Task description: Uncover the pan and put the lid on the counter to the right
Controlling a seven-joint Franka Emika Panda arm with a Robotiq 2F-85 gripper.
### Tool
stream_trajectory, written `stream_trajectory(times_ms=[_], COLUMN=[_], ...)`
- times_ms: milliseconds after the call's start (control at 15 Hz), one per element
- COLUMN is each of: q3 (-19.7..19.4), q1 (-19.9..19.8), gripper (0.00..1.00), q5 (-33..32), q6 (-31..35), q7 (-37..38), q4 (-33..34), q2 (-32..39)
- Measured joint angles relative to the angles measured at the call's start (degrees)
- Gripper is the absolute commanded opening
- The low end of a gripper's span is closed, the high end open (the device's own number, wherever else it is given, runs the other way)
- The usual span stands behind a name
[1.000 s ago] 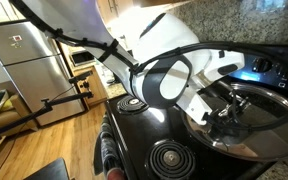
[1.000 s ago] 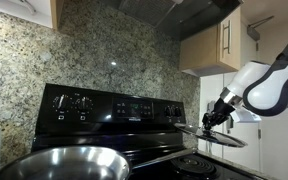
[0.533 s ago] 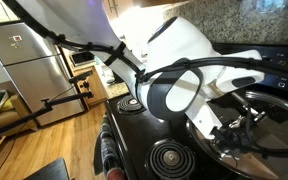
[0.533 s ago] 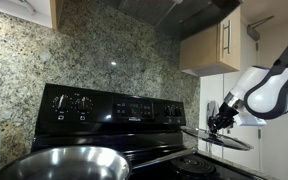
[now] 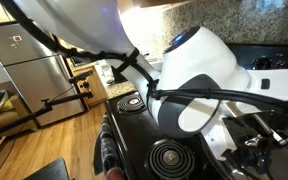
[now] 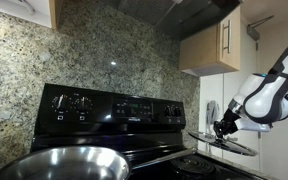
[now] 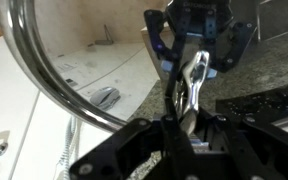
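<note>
The pan point(image 6: 59, 162), shiny silver, fills the bottom left of an exterior view and stands uncovered. The lid point(image 6: 224, 144), clear glass with a metal rim, hangs tilted at the stove's right end, well away from the pan. My gripper point(image 6: 224, 129) is shut on the handle at the lid's middle. In the wrist view the gripper point(image 7: 184, 122) pinches the shiny handle point(image 7: 191, 82), and the lid's rim point(image 7: 39, 70) arcs across the left. The speckled wall is mirrored in the glass. In the arm-side exterior view the gripper point(image 5: 261, 142) is low at the right, and the arm hides the pan.
The black stove point(image 6: 114, 108) has a knob panel at the back and coil burners point(image 5: 170, 158) on top. A granite wall point(image 6: 114, 45) rises behind it, with a cupboard point(image 6: 214, 42) above the right end. A steel fridge point(image 5: 24, 60) stands across the room.
The arm has carried the lid to the right and lower, farther from the pan. The gripper has stayed shut on the handle.
</note>
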Motion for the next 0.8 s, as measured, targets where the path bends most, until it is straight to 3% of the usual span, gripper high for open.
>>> stream_trajectory(times_ms=[467, 800], q3=[3.15, 2.55], q1=[-5.41, -7.21], gripper=[0.04, 0.04], q5=[5.81, 7.78], q6=[-1.84, -2.84], q7=[-0.06, 0.05], q4=[3.67, 6.26], q2=[2.77, 5.32])
